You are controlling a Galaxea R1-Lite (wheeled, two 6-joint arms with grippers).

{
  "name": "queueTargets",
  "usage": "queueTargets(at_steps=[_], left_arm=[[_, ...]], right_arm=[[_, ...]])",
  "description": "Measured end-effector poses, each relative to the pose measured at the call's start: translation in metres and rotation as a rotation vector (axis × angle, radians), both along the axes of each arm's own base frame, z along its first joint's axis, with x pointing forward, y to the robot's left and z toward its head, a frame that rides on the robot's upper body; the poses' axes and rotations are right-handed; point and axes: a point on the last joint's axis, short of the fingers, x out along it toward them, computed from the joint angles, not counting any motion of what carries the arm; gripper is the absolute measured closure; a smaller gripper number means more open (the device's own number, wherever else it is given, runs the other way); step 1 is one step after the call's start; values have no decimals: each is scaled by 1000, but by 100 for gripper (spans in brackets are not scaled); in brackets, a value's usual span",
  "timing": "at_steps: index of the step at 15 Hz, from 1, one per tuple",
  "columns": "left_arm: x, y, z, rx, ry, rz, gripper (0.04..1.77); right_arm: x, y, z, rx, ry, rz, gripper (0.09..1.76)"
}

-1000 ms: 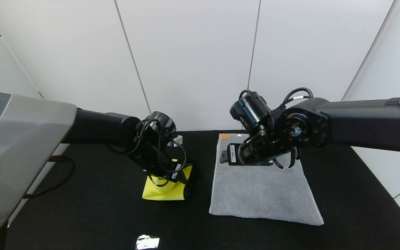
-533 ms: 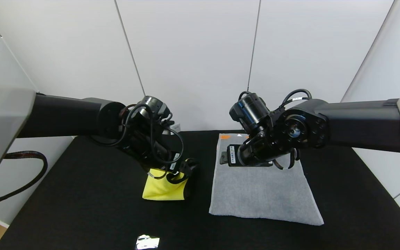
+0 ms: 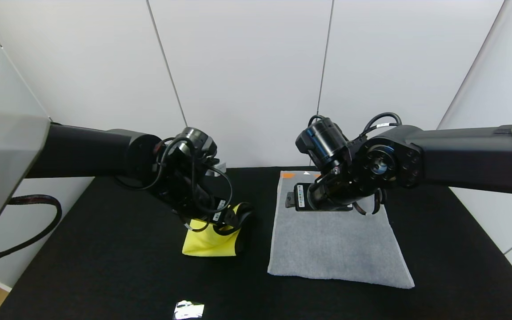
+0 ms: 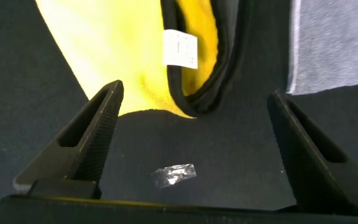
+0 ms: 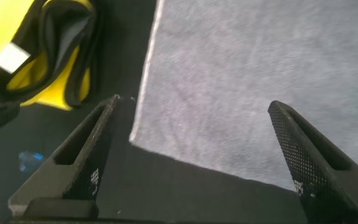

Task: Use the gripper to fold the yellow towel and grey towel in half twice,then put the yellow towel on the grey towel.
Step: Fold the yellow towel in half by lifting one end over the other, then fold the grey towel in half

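The yellow towel (image 3: pixel 208 244) lies folded into a small bundle on the black table, left of centre, its black edging and white tag (image 4: pixel 180 48) facing the grey towel. My left gripper (image 3: pixel 234 218) hovers over the bundle's near right part, open, with nothing between its fingers (image 4: pixel 101 118). The grey towel (image 3: pixel 336 249) lies flat to the right, an orange band (image 3: pixel 288 175) at its far end. Above that towel's near left part my right gripper (image 3: pixel 367 207) hangs open and empty. In the right wrist view the grey towel (image 5: pixel 247 74) and the yellow towel (image 5: pixel 42 56) both show.
The black table (image 3: pixel 105 266) carries a small shiny scrap (image 3: pixel 188 309) near its front edge, which also shows below the left gripper (image 4: pixel 174 175). White wall panels close off the back and both sides. A dark gap of table separates the two towels.
My left gripper has opened wider and let go of the yellow towel, lifting slightly off it as the left arm pulled back. The right arm has barely moved.
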Motion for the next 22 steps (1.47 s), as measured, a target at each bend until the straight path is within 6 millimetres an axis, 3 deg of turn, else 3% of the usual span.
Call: queueTargets(at_steps=[12, 18, 22], left_arm=[[-8, -31, -31, 12, 90, -88, 11], [-16, -47, -37, 27, 96, -137, 11], [-23, -52, -28, 23, 74, -158, 10]], right_arm=[[-2, -29, 8, 4, 15, -45, 14], [-7, -58, 16, 59, 33, 12, 14], [-10, -79, 15, 46, 13, -1, 14]])
